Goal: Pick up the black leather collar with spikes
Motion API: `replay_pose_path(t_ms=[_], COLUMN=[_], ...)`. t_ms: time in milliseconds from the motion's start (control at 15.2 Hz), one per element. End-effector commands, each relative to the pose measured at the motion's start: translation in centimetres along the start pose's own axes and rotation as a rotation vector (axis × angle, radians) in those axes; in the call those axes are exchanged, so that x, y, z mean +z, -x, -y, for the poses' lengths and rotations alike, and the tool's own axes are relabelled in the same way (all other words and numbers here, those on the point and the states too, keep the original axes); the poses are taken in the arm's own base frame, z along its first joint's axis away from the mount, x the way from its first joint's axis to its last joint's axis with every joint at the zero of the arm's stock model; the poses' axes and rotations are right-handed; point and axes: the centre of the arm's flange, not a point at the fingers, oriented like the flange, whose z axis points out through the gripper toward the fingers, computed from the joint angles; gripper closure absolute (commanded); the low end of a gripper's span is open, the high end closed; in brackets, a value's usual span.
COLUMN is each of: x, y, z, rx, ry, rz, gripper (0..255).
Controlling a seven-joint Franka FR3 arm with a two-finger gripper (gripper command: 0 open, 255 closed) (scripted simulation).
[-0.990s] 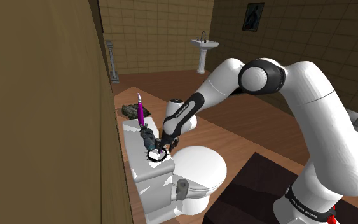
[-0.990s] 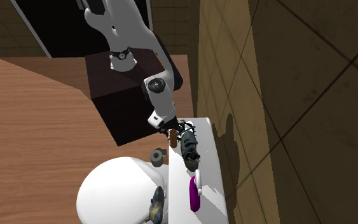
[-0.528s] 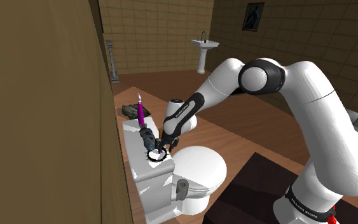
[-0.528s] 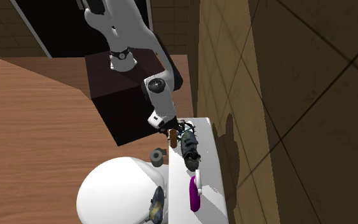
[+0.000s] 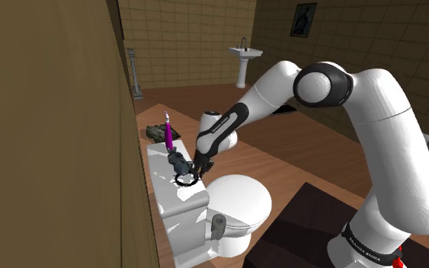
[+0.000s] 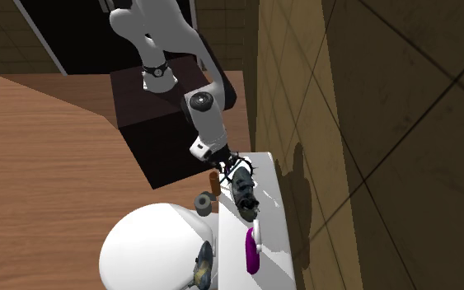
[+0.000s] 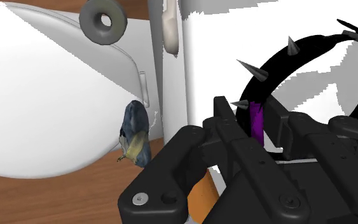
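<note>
"Collar (image 7: 278, 67) up yet?"
"Just. The gripper (image 7: 257, 124) has clamped onto its band and risen, carrying it slightly above the toilet tank (image 5: 176, 202). Only a higher lift seems left."

arm (image 5: 392, 129): white, rounded links | joints (image 5: 328, 85): dark grey | gripper (image 7: 257, 125): black, visible screws

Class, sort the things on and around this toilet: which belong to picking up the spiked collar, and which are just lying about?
Belong to the job:
black spiked collar
gripper, shut on the collar

Just lying about:
magenta stick
dark grey lump beside the collar
grey ring
blue-grey object by the toilet bowl
</note>
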Motion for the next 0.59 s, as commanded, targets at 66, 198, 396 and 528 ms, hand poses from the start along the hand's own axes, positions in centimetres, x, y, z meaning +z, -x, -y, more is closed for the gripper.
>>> replay_pose_path(t_ms=[66,198,396,528], x=[-1.6,-2.6,-4.2,-4.2], y=[0.1,0.1,0.0,0.0], z=[0.4,0.6,0.9,0.9], rx=[-0.001,-0.001,-0.001,-0.001], ry=[-0.001,-0.001,-0.001,-0.001], rz=[0.0,0.0,-0.001,0.0], gripper=[255,255,255,255])
